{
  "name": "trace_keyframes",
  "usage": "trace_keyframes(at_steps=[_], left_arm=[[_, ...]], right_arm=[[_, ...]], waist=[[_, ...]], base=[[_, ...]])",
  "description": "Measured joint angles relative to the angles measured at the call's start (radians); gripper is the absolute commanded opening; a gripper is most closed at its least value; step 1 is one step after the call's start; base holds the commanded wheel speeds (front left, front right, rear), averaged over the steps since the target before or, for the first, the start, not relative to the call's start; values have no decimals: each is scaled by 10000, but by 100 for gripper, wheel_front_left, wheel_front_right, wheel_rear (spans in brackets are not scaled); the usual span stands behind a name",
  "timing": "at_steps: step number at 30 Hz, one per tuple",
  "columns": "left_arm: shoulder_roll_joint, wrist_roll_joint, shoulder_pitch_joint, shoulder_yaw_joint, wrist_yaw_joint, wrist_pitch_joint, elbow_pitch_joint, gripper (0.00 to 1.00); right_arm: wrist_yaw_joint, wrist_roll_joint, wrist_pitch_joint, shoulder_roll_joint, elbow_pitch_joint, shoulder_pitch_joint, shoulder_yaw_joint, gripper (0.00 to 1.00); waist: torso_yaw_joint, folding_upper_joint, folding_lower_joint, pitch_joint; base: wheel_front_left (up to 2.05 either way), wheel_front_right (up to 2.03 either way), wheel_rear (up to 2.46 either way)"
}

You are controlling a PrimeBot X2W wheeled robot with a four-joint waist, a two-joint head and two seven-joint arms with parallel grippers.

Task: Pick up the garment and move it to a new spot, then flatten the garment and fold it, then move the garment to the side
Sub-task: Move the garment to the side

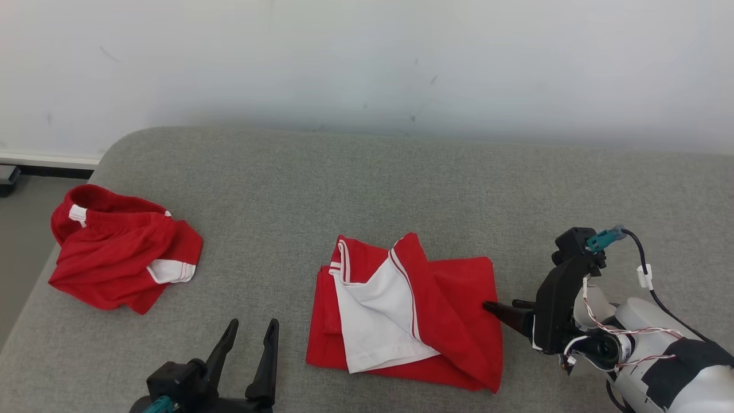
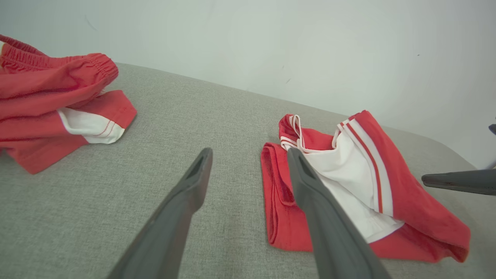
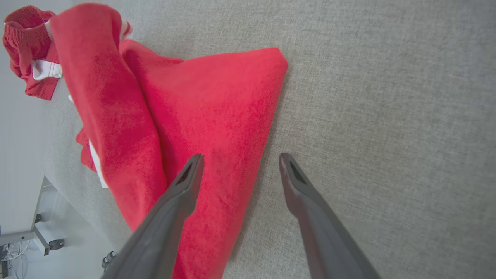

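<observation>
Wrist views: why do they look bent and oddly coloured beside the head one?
Left wrist view: the wide lens bows the grey cushion; the left gripper's fingers loom large. Right wrist view: rolled sideways, the folded garment glows oversaturated. Head view: even light, faint shadows, no glare.

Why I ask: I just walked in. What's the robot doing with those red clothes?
The robot is working on a roughly folded red-and-white fabric garment lying on the grey padded surface. Its right gripper is open at the garment's right edge, one finger over the cloth and one over bare surface, gripping nothing. The left gripper, open and empty, hovers off the garment's left side. A crumpled red garment lies apart at the far left.
</observation>
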State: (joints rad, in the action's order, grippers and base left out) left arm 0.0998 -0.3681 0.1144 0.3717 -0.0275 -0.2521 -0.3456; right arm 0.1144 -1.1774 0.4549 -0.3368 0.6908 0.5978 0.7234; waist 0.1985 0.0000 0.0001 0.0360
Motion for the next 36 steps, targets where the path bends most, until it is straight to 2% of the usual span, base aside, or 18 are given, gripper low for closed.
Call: trace_keyframes(at_steps=[5, 13, 16, 18, 19, 20, 21, 22, 23, 24, 34, 36], left_arm=[[-50, 0, 87, 25, -4, 0, -113, 100], [-105, -2, 133, -17, -2, 0, -192, 100], [-123, -2, 130, -29, -2, 0, -196, 100], [-140, -2, 131, -31, -4, 0, -201, 100], [-146, -2, 131, -33, -4, 0, -205, 100], [-155, -2, 131, -35, -4, 0, -209, 100], [-171, -2, 133, -36, -4, 0, -211, 100], [-192, -2, 136, -36, -8, 0, -217, 100], [-192, -2, 136, -36, -8, 0, -217, 100], [-205, -2, 141, -38, -8, 0, -224, 100], [-211, -4, 160, -299, -69, 0, -280, 100], [-199, -4, 160, -330, -69, 0, -286, 100]], right_arm=[[-19, 2, 581, -148, -123, -3, 234, 100], [-500, 86, 1542, -196, 2, -4, 602, 100], [-809, -140, 1764, -6, 153, 19, 456, 100], [-901, -267, 1887, 100, 221, 42, 343, 100], [-980, -359, 1935, 157, 240, 57, 309, 97], [-984, -447, 1967, 221, 255, 60, 267, 85], [-1016, -523, 1979, 284, 274, 60, 222, 59], [-1066, -579, 2015, 334, 295, 60, 184, 39], [-1066, -579, 2015, 334, 295, 60, 184, 15], [-1068, -617, 2056, 357, 313, 62, 163, 0], [-1051, -715, 2123, 309, 445, 317, -12, 0], [-965, -660, 2050, 148, 418, 603, -52, 0]], waist=[[182, 0, 0, 2], [420, 0, 0, 45], [452, 0, 0, 105], [467, 0, 0, 134], [474, 0, -1, 148], [480, -1, -1, 163], [487, 0, -1, 178], [495, 0, 0, 194], [495, 0, 0, 194], [504, 0, 0, 208], [496, 0, 0, 289], [425, 0, 0, 277]], base=[[0, 0, 0], [0, 0, 0], [0, 0, 0], [0, 0, 0], [0, 0, 0], [0, 0, 0], [0, 0, 0], [0, 0, 0], [0, 0, 0], [0, 0, 0], [0, 0, 0], [0, 0, 0]])
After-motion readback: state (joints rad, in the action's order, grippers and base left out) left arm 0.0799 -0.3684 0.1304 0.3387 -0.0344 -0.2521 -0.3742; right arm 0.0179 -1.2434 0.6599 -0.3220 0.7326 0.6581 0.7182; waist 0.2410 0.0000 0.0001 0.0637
